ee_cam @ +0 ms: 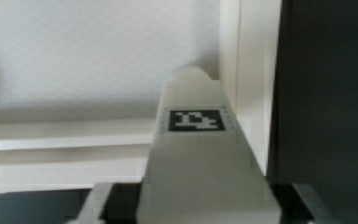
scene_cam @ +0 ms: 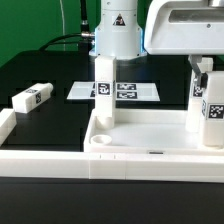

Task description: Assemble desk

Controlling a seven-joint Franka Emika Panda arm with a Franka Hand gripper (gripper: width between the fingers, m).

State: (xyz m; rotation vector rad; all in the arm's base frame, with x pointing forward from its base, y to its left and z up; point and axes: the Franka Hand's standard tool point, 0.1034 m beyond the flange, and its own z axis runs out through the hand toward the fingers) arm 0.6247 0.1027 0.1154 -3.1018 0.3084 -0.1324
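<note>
My jaws clenched on upright leg (tag toward wrist camera); foot seemingly touching tabletop, near corner.

The pincer points straight down, clamped on an upright leg.

The white tabletop lies flat like a shallow tray, raised rim upward. The corner leg, a white block with a black-and-white tag, stands upright inside the tray's corner at the exterior view's left, and a second leg stands upright near its right end. A third leg lies on its side, well apart to the left.
</note>
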